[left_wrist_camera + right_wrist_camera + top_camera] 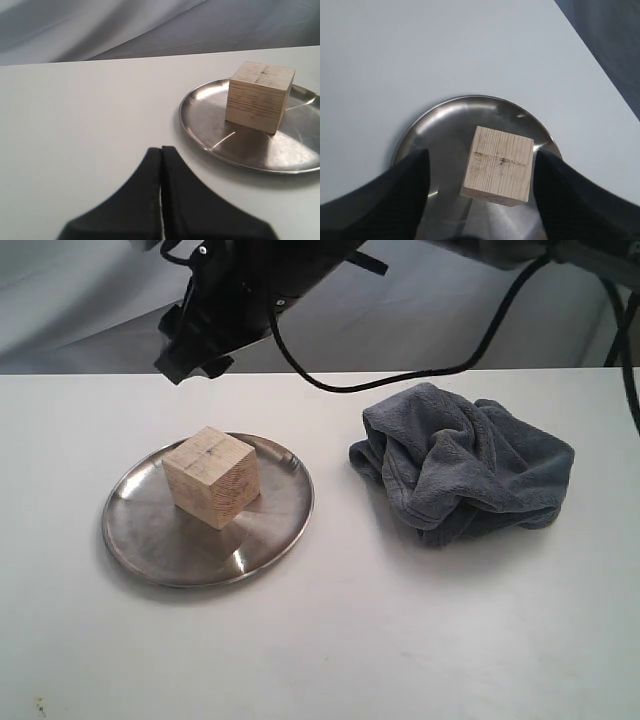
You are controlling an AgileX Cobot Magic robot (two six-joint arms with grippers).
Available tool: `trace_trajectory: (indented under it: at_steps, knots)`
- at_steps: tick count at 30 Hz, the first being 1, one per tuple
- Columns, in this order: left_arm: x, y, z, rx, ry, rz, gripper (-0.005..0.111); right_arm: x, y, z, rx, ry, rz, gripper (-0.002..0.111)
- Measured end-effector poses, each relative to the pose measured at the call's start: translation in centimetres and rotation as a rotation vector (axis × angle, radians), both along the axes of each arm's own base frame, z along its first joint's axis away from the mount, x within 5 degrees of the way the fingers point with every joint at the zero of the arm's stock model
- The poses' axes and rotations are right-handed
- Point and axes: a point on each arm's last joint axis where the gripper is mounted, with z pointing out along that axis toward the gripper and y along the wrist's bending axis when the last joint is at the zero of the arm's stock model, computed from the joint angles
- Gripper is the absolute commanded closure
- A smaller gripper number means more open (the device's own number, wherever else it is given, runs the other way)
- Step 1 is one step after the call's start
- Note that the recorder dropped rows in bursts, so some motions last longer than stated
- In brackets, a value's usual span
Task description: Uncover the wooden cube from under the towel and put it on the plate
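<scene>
Left of the plate (140,540) and clear of it, the left gripper (161,150) has its jaws pressed together, holding nothing. The wooden cube (212,477) sits flat on the plate, near its middle. Above the plate hangs the right gripper (481,156), jaws apart, well above the cube, gripping nothing. Right of the plate, not touching it, the towel (465,465) lies crumpled on the table (400,640).

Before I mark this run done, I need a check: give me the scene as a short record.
cube: uncovered, resting on plate
plate: on table
towel: crumpled, beside plate, apart from it
left tool: shut, empty
right tool: open, above cube, not gripping
</scene>
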Motion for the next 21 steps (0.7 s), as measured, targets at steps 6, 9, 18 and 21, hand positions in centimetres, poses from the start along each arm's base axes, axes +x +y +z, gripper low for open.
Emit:
trace_trajectory:
  at_steps: [6,9,18,21]
  knots:
    - [0.0,0.0,0.0,0.0,0.0,0.0,0.107,-1.8,-1.5,3.8,0.043,-0.026,-0.012,0.063]
    - [0.0,0.0,0.0,0.0,0.0,0.0,0.107,-2.9,-2.8,5.9,0.032,-0.047,-0.043,0.076]
    - [0.0,0.0,0.0,0.0,0.0,0.0,0.107,-7.1,-9.2,11.9,-0.124,-0.123,-0.207,0.108]
    - [0.0,0.0,0.0,0.0,0.0,0.0,0.107,-9.4,-11.2,14.5,-0.09,-0.158,-0.233,0.108]
